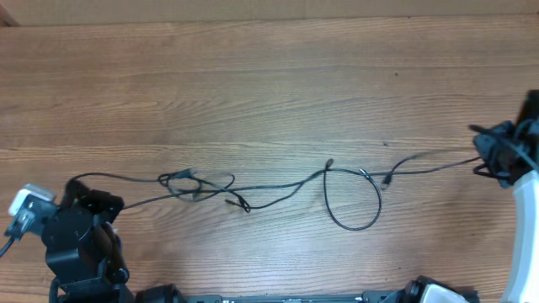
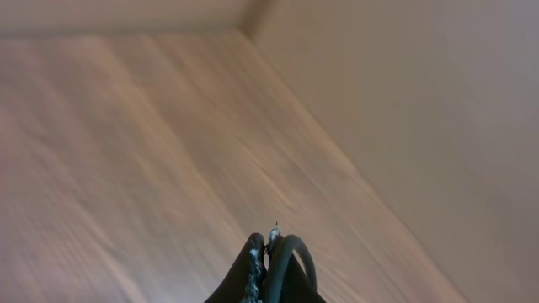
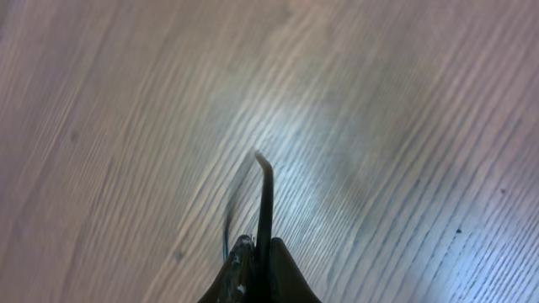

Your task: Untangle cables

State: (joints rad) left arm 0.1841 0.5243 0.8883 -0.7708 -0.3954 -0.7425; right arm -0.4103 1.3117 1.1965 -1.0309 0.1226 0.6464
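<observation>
In your overhead view the cables (image 1: 286, 185) stretch across mid-frame on the table (image 1: 269, 76), knotted left of centre and looped right of centre. In the left wrist view, bottom centre, the left gripper (image 2: 268, 257) pinches one of them. In the right wrist view, bottom centre, the right gripper (image 3: 255, 252) pinches another.

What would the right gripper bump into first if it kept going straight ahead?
Probably the brown wooden table itself; the right gripper, shut on a thin black cable, has nothing else ahead.

Even, soft light overhead, sharp and nearly shadowless; both wrist views smear with blur, glare whitening the table (image 3: 472, 252) lower right.
</observation>
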